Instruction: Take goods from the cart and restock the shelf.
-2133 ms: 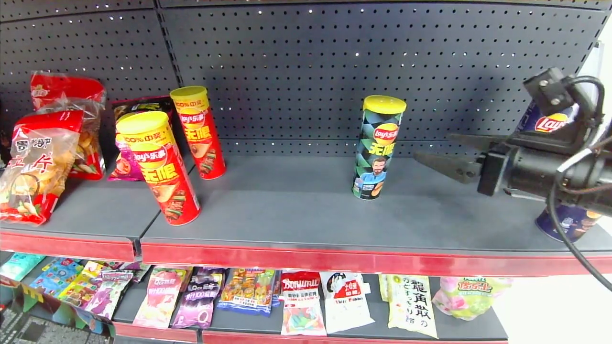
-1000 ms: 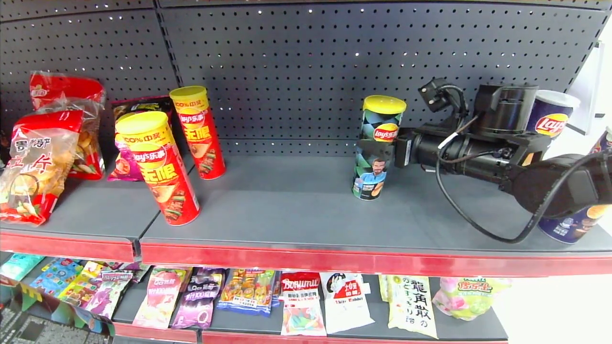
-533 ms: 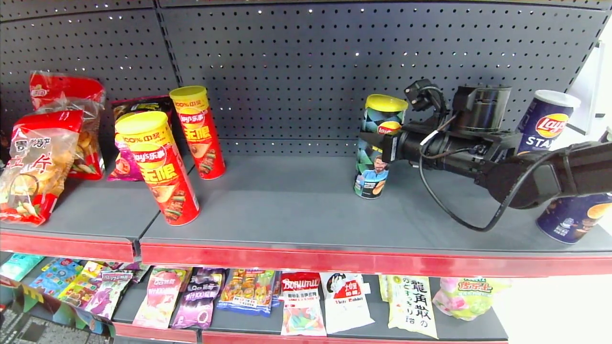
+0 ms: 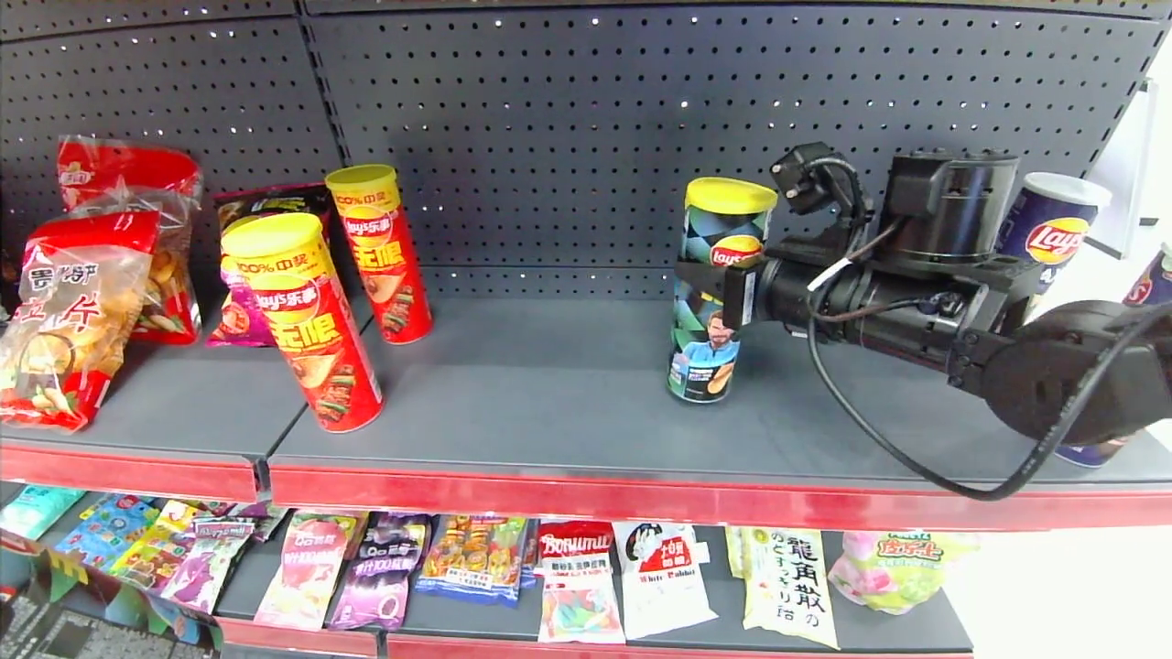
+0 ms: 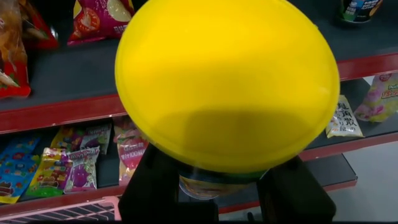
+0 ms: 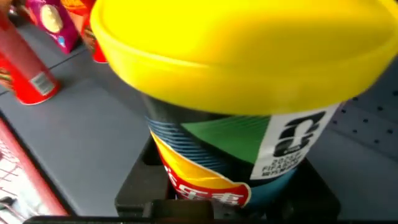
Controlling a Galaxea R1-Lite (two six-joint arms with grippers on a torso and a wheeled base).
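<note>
A green chip can (image 4: 716, 302) with a yellow lid stands on the grey shelf (image 4: 549, 394), right of the middle. My right gripper (image 4: 712, 279) comes in from the right and is shut on the can's upper body. In the right wrist view the same can (image 6: 249, 143) sits between the black fingers (image 6: 140, 186). My left gripper (image 5: 221, 196) is held out in front of the shelves, shut on another can whose yellow lid (image 5: 227, 84) hides most of its body.
Two red cans (image 4: 307, 325) (image 4: 380, 252) and snack bags (image 4: 73, 311) stand at the shelf's left. Blue cans (image 4: 1053, 224) stand at the far right behind my arm. Bare shelf lies between the red cans and the green can. Packets (image 4: 577, 577) line the lower shelf.
My right arm swung in from the right and shut its gripper on the green can. The can has since shifted a little left and toward the shelf's front edge.
</note>
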